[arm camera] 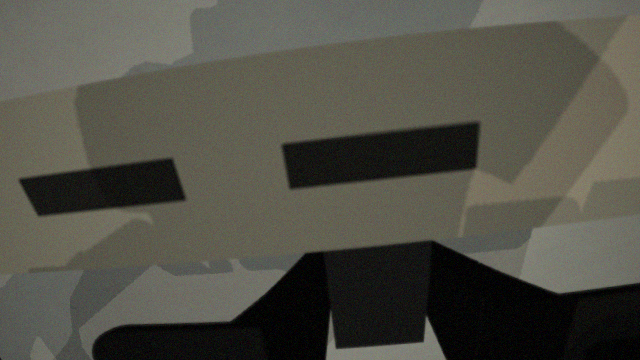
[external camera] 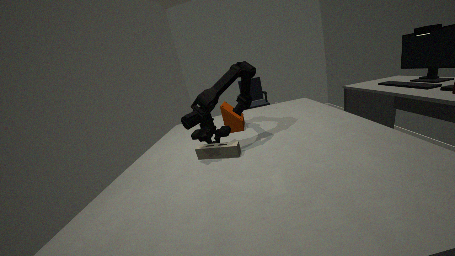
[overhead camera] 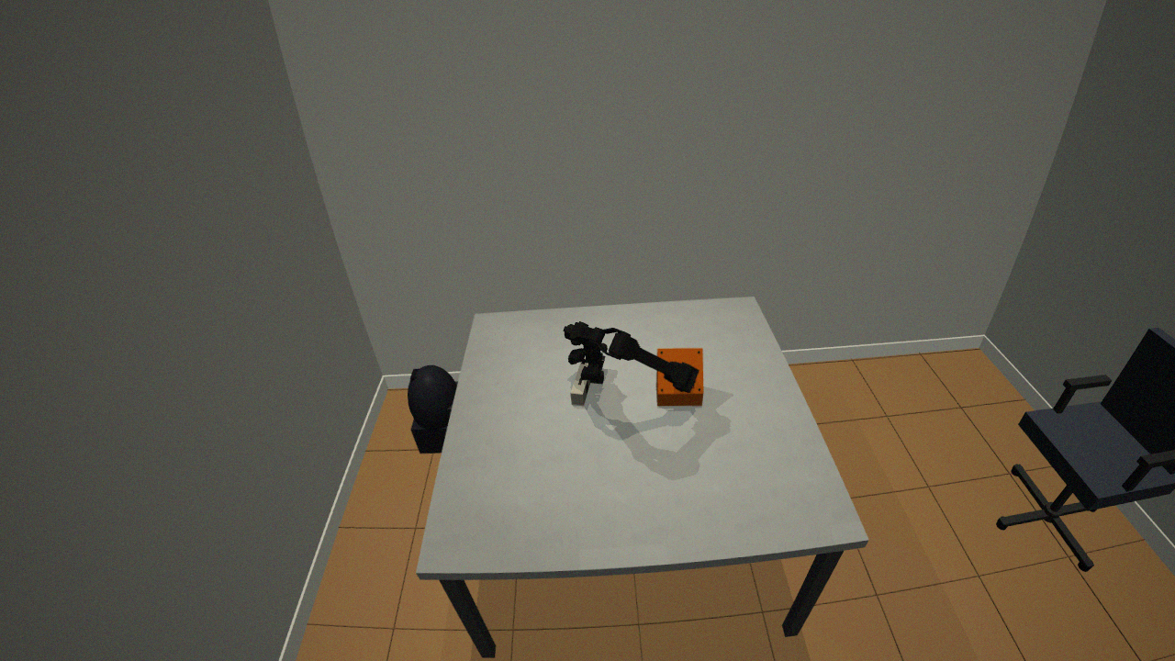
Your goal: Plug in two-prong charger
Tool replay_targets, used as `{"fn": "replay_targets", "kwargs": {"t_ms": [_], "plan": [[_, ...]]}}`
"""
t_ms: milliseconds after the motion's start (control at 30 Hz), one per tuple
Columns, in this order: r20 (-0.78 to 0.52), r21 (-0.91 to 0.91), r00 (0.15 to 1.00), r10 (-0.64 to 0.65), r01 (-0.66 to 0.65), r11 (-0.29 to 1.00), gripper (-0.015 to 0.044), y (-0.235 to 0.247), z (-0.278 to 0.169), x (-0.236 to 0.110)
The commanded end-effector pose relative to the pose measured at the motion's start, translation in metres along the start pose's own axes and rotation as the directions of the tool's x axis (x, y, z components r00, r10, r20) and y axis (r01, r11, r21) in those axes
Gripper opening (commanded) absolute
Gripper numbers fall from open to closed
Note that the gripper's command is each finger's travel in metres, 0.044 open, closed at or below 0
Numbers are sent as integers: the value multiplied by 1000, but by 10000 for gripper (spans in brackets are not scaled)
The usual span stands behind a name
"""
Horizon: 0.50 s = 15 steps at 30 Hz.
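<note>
At the centre of the exterior view, the gripper [external camera: 212,137] is clamping the dark charger [arm camera: 377,295] and hanging just above the beige power strip [external camera: 218,150] lying on the grey table [external camera: 286,178]. In the wrist view, two dark outlets [arm camera: 381,154] are showing above the charger; prongs appear hidden.
</note>
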<state>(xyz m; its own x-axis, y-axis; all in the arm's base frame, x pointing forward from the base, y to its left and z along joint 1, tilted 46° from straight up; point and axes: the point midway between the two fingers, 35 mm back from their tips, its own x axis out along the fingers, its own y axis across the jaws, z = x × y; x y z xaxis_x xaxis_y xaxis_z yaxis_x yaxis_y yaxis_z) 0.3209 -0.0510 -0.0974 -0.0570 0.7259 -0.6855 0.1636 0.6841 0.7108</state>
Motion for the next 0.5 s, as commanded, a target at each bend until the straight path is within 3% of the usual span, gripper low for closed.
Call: {"fn": "replay_targets", "kwargs": {"t_ms": [0,333,467], "plan": [[23,-12,1000,-1,1,1000,0,1,8,-3],[0,0,1000,0,0,1000,0,0,0,0],[0,0,1000,0,0,1000,105,0,0,0]]}}
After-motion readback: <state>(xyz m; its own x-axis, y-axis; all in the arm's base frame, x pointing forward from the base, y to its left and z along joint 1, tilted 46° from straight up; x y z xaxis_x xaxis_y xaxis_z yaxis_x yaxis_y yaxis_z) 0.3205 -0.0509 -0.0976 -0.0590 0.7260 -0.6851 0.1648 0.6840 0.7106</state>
